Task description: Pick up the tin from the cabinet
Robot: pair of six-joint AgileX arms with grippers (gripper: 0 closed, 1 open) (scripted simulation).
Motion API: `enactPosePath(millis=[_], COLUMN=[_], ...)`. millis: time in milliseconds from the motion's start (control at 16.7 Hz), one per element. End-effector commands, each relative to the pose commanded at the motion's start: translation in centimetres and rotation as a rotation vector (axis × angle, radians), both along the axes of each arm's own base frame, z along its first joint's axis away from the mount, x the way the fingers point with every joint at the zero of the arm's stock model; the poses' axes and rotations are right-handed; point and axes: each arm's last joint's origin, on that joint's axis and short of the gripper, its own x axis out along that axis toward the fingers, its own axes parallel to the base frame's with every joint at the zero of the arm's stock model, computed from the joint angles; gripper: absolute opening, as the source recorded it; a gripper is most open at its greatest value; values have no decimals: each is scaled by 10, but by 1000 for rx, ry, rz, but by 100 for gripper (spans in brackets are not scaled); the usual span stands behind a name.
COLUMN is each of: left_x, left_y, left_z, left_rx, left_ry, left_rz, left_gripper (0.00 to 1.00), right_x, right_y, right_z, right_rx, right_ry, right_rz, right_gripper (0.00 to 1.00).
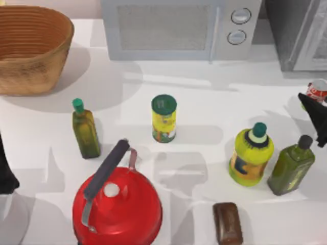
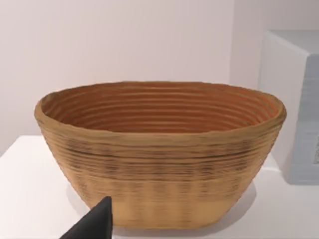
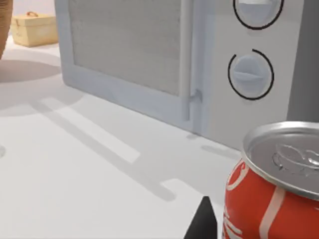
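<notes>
Apparently the right fingers (image 1: 318, 120) are near the red tin (image 1: 318, 92) beside the cabinet (image 1: 299, 33).

free: table front of microwave (image 1: 179, 28) | blocked: bottles (image 1: 251, 155) right

A red tin (image 3: 271, 194) with silver lid stands on the white tabletop (image 3: 75, 169), near the white microwave (image 3: 164, 59) with two knobs. One dark fingertip (image 3: 202, 224) is beside the tin.

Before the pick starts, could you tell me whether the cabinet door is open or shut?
Shut, it seems: the cabinet shows its pale framed door panel flush against the dark body.
</notes>
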Motion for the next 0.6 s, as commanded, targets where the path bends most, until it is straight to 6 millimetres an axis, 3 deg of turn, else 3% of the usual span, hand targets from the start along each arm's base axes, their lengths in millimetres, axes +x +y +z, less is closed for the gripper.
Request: enactPosePath(millis=[480,600], left_x=[0,0], left_y=[0,0], left_z=[0,0], left_rx=[0,0], left_ry=[0,0], left_rz=[0,0], left_gripper=[100,100], right_x=[0,0], right_y=[0,0], right_z=[0,0], right_rx=[0,0], right_ry=[0,0], right_rz=[0,0], right_gripper=[98,100])
